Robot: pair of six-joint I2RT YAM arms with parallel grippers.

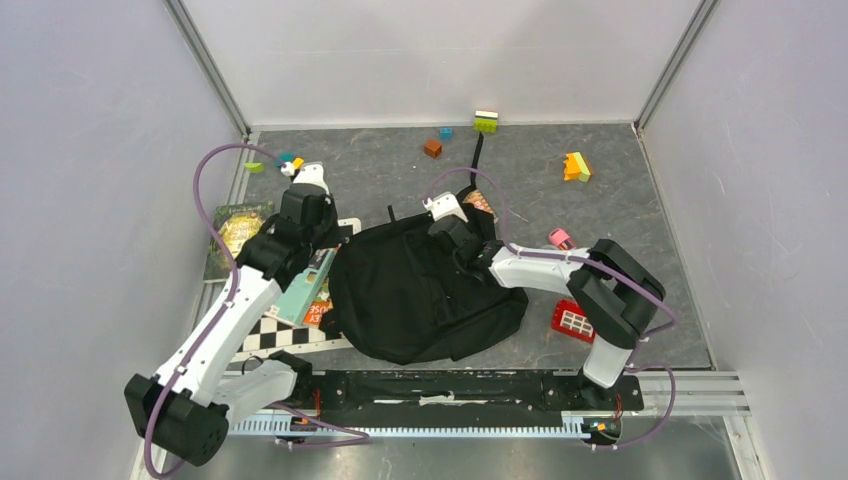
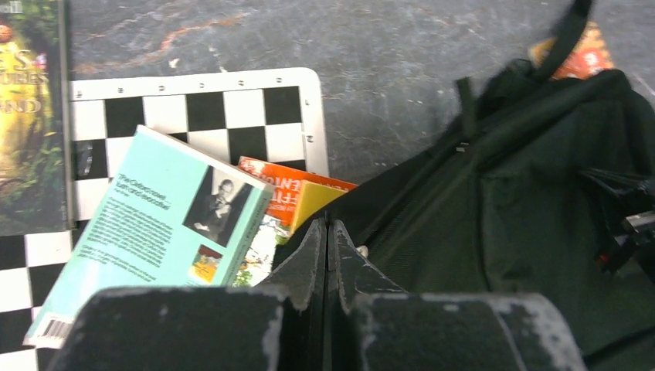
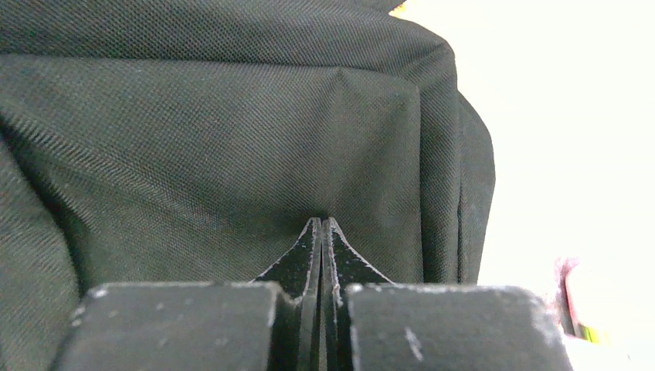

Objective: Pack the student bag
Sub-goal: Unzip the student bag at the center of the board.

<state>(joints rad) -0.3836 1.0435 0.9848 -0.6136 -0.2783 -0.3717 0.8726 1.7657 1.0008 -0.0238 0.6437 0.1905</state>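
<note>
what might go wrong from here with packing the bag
1. The black soft fabric backpack lies slumped with no opening showing, so items may have no way in yet.
2. The left arm's fingers are shut at its edge beside the teal paperback book and orange book; tugging could drag or topple them.
3. The right arm's fingers are shut against loose fabric and may slip or merely push it.

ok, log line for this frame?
left gripper: shut, at student bag edge | right gripper: shut, at bag fabric | teal book: outside bag, on chessboard
</note>
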